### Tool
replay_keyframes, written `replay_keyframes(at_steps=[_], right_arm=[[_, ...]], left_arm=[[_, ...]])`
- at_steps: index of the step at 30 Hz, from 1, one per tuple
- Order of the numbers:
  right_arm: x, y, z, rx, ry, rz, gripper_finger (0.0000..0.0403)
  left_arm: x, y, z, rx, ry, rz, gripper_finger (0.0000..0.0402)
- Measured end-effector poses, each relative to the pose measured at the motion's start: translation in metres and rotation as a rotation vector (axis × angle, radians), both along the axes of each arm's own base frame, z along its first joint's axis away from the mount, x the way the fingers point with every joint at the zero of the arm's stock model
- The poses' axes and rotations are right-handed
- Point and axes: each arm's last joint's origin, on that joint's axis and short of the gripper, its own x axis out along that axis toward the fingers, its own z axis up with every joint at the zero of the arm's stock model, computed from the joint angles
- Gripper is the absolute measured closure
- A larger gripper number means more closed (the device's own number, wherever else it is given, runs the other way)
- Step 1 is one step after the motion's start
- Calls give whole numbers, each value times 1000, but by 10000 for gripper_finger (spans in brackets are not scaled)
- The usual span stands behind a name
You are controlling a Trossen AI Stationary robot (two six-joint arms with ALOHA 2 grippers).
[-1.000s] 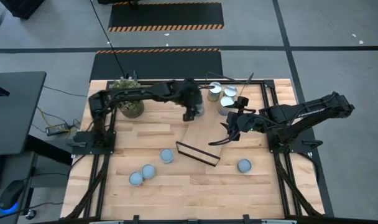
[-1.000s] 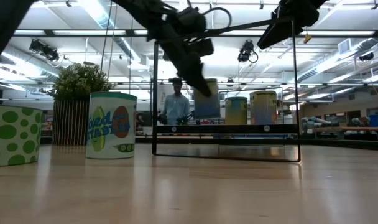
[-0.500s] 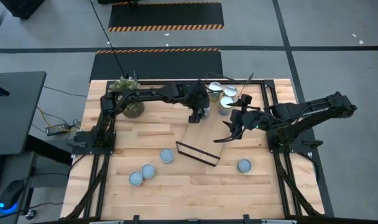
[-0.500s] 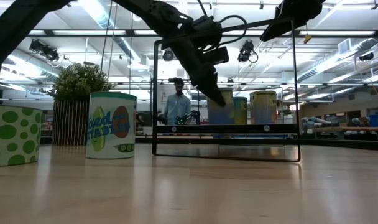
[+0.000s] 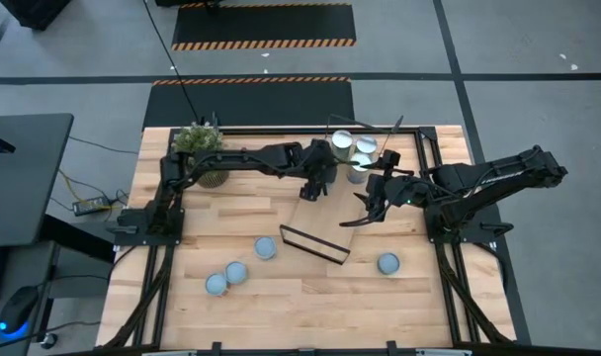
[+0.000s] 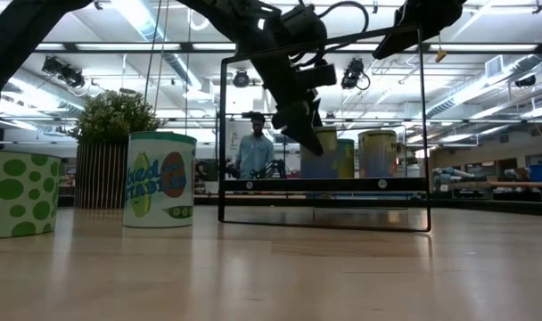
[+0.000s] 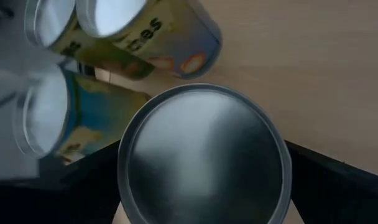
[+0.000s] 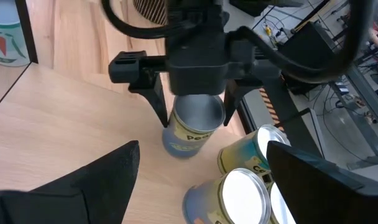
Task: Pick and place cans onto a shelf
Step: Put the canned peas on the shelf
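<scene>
The left gripper's fingers (image 8: 195, 99) stand spread on either side of a can (image 8: 192, 127) without clamping it — the can stands upright on the shelf (image 5: 325, 213), long axis vertical, silvery top up. Just beside it stand three more cans (image 5: 352, 150). Its label is mostly hidden. The right gripper (image 5: 365, 206) hovers nearby over the shelf, fingers wide apart and empty — other cans (image 5: 265, 247) stand on the surface, well apart.

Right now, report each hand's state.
Left hand: open, fingers astride a can on the shelf.
Right hand: open, empty, above the shelf.
</scene>
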Motion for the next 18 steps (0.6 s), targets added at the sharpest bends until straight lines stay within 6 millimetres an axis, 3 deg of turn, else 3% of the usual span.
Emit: replay_keyframes(at_steps=[6,12,18], right_arm=[[0,0,0,7,-4,-2,45],[0,0,0,17,-3,7,45],[1,1,0,30,-8,15,45]], left_arm=[[4,-7,2,60,-5,-67,13],[2,0,2,-93,-48,-101,13],[4,0,5,-114,-86,-70,12]])
